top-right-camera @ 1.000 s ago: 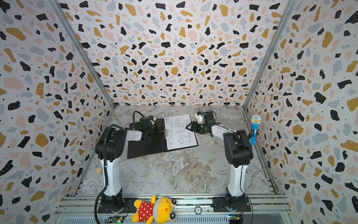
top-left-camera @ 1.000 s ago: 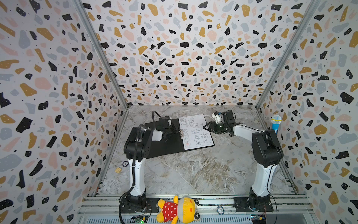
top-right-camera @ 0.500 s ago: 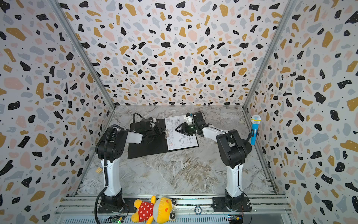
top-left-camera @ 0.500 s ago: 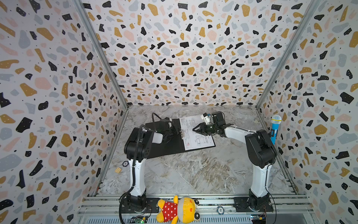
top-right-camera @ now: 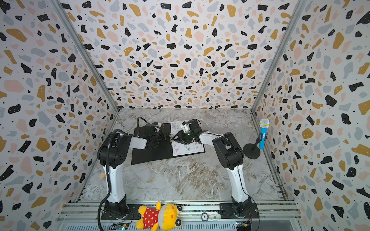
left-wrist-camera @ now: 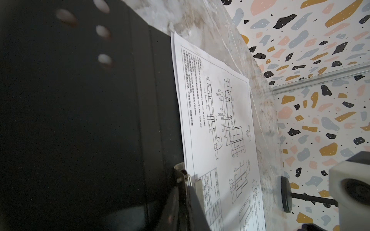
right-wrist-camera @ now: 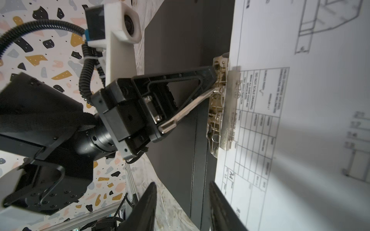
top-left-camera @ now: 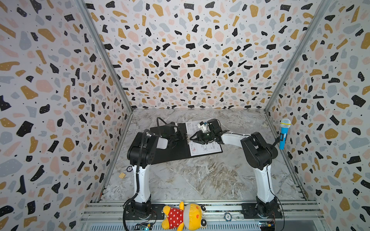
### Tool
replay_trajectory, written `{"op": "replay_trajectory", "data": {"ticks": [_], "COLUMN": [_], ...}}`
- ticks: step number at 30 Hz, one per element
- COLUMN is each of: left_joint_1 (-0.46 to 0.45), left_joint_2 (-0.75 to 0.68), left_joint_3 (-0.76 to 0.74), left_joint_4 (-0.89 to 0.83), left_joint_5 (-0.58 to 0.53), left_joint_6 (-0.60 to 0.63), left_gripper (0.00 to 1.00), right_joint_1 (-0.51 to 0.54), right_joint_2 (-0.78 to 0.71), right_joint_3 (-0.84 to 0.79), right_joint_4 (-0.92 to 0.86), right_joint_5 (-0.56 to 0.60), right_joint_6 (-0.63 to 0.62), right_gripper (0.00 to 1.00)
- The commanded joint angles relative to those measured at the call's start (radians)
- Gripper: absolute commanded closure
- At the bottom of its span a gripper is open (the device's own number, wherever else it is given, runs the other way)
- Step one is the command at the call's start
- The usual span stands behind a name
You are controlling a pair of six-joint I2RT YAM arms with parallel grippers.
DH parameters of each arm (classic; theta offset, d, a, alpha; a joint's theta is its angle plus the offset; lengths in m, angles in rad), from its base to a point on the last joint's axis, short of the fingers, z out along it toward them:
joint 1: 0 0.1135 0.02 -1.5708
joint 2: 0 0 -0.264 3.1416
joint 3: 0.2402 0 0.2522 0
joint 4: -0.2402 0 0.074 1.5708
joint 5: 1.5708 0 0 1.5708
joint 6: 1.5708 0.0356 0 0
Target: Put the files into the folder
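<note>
**Left gripper** (right-wrist-camera: 217, 77). The fingers were together. Their tips rested at the hinge end of the metal clip (right-wrist-camera: 220, 112). The clip's lever (right-wrist-camera: 188, 111) stood raised and lay along one finger. Whether the fingers actually pinched the lever could not be told.

**Right gripper** (right-wrist-camera: 184, 208). The fingers were apart with nothing between them. It hovered low, pointing at the clip and at the left gripper. One finger was above the sheet's margin and the other was off to the folder side.

**Position of the sheet.** The drawing sheet (top-left-camera: 204, 147) lay flat directly beneath the right gripper and just beyond the left gripper's tips. It rested on the half of the open folder (top-left-camera: 172, 154) on the right arm's side, black inside facing up. Its long axis ran parallel to the spine (right-wrist-camera: 201, 160), crosswise to the line on which both grippers pointed. Its spine-side edge sat at the clip, overlapped by the clip's plate (right-wrist-camera: 232, 112). Whether the plate pressed on the paper could not be told. At least one more sheet could be made out beneath it.

**Arm pose.** In both top views, each arm reached forward and inward with its forearm low and near level. The grippers met tip to tip across the spine.

**Assessment.** The right gripper, being over the paper, was better placed to seat the edge. The left appeared committed to the clip. Lowering the lever looked like the remaining step.
</note>
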Motion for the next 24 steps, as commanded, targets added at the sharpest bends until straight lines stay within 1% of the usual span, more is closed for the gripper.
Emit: {"op": "replay_trajectory", "data": {"ticks": [1, 6, 12, 24], "left_joint_1": [-0.006, -0.006, -0.006, -0.006], "left_joint_2": [-0.009, -0.009, -0.003, -0.002], "left_joint_3": [-0.022, -0.023, -0.023, -0.023], "left_joint_4": [-0.036, -0.032, -0.028, -0.034], "left_joint_5": [0.007, 0.01, 0.009, 0.007], "left_joint_6": [0.02, 0.02, 0.02, 0.033], "left_gripper": [0.88, 0.88, 0.89, 0.9], "right_joint_1": [-0.002, -0.002, 0.001, 0.009], "right_joint_2": [-0.012, 0.022, 0.043, 0.092], "right_joint_3": [0.047, 0.088, 0.094, 0.133], "right_joint_4": [0.033, 0.021, 0.048, 0.081], "right_joint_5": [0.006, 0.002, -0.009, -0.031], "right_joint_6": [0.029, 0.049, 0.082, 0.141], "right_gripper": [0.57, 0.57, 0.59, 0.59]}}
